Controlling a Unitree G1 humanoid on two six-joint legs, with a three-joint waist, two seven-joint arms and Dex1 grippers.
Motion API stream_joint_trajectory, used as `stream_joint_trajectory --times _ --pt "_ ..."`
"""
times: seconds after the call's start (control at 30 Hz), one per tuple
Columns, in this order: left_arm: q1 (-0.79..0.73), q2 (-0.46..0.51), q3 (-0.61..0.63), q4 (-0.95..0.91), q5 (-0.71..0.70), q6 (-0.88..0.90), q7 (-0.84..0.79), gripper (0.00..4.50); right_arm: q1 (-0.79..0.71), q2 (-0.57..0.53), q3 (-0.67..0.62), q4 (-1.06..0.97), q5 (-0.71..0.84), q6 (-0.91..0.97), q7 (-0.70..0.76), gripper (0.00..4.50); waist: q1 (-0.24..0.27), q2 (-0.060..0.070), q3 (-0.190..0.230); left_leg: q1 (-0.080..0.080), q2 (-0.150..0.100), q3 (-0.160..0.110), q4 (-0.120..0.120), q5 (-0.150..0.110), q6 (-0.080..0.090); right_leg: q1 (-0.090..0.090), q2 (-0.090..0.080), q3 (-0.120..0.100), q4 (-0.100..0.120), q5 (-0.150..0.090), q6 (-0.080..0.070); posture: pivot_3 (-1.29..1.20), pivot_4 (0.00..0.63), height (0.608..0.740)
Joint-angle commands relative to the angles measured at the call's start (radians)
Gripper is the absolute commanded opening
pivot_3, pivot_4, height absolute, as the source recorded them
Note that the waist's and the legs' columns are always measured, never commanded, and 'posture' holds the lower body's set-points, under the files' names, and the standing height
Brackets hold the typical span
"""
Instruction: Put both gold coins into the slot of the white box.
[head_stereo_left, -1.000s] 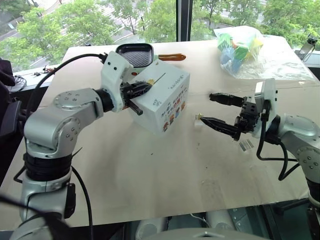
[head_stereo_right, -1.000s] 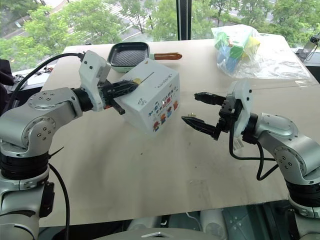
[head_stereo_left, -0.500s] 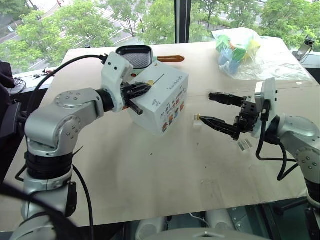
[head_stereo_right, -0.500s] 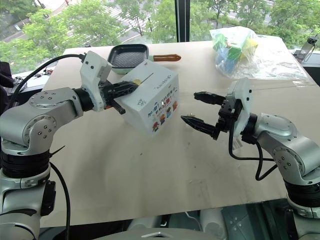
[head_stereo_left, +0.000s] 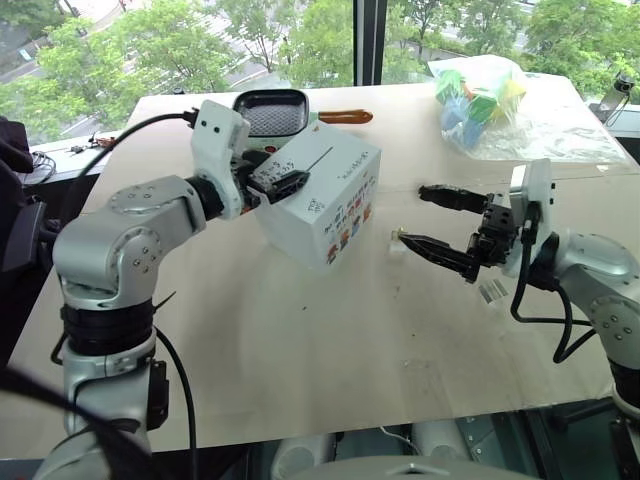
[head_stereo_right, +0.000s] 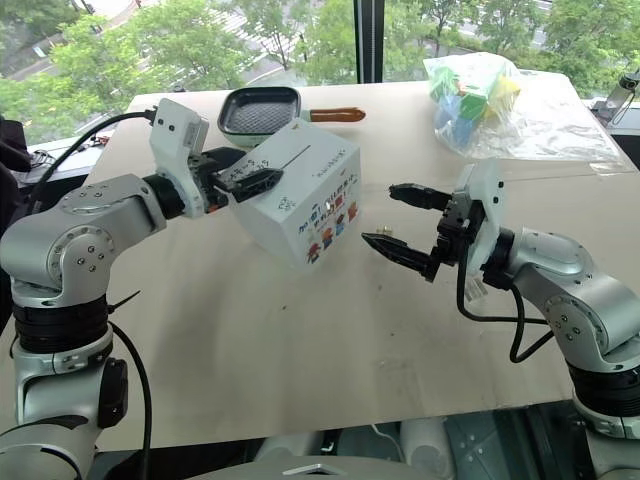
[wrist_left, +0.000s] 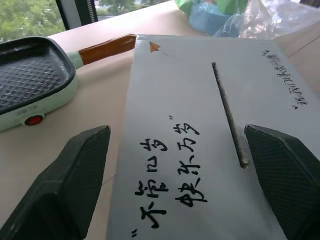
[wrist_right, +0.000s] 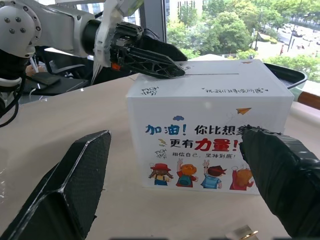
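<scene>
The white box (head_stereo_right: 300, 195) stands mid-bench (head_stereo_right: 330, 340), and everything else is placed from it. Above its top, the left claw (head_stereo_left: 283, 180) hangs spread over the near-left end, fingers either side of the slot (wrist_left: 228, 113); the far-right length of the slot lies uncovered. Behind the box, the pale green grill pan (head_stereo_right: 258, 110) sits just beside its far edge, handle running to the right, so that side is tight. To the right, the right claw (head_stereo_right: 385, 214) hovers with fingers wide, facing the box's cartoon side across a gap where a gold coin stands in a small clear holder. A clear bag of coloured blocks (head_stereo_right: 475, 90) lies well off to the far right. In front of the box the bench is broad and bare.
</scene>
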Motion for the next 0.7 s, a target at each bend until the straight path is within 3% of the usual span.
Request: stream_joint_trajectory --times 0.03,0.13,0.27,0.5,0.7 --pt "0.028 0.0 0.159 -0.155 -0.216 -0.036 -0.122 4.45 0.024 0.065 0.064 0.049 -0.129 -0.066 -0.077 4.5 -0.004 -0.002 0.001 0.0 0.0 0.0 -0.001 0.0 0.0 -0.001 0.0 0.0 0.0 0.0 0.0 0.0 0.15 0.721" --pt "0.135 0.054 0.237 -0.249 -0.353 -0.025 -0.244 4.45 0.038 0.114 0.139 0.123 -0.273 -0.119 -0.137 4.5 -0.007 -0.002 0.001 -0.005 0.0 0.001 -0.002 0.0 0.0 -0.007 -0.001 0.001 -0.001 0.0 0.0 0.0 0.15 0.721" --pt "0.289 0.154 0.284 -0.326 -0.392 -0.047 -0.331 4.45 0.039 0.195 0.202 0.226 -0.405 -0.144 -0.222 4.5 -0.01 -0.001 0.001 -0.009 0.001 0.004 -0.005 0.0 -0.001 -0.015 0.0 0.004 0.0 0.0 0.0 0.0 0.15 0.721" --pt "0.468 0.248 0.232 -0.406 -0.229 -0.182 -0.366 4.45 0.04 0.295 0.253 0.292 -0.511 -0.133 -0.282 4.5 -0.003 -0.001 0.001 -0.009 0.0 0.004 -0.005 0.001 -0.002 -0.015 0.0 0.004 0.0 0.0 -0.001 0.0 0.15 0.721" --pt "0.541 0.252 0.075 -0.456 -0.064 -0.284 -0.329 4.45 0.021 0.358 0.24 0.326 -0.558 -0.148 -0.31 4.5 -0.004 -0.001 0.001 -0.009 0.0 0.004 -0.007 0.001 -0.002 -0.015 0.0 0.005 0.0 0.0 -0.001 0.0 0.15 0.721"
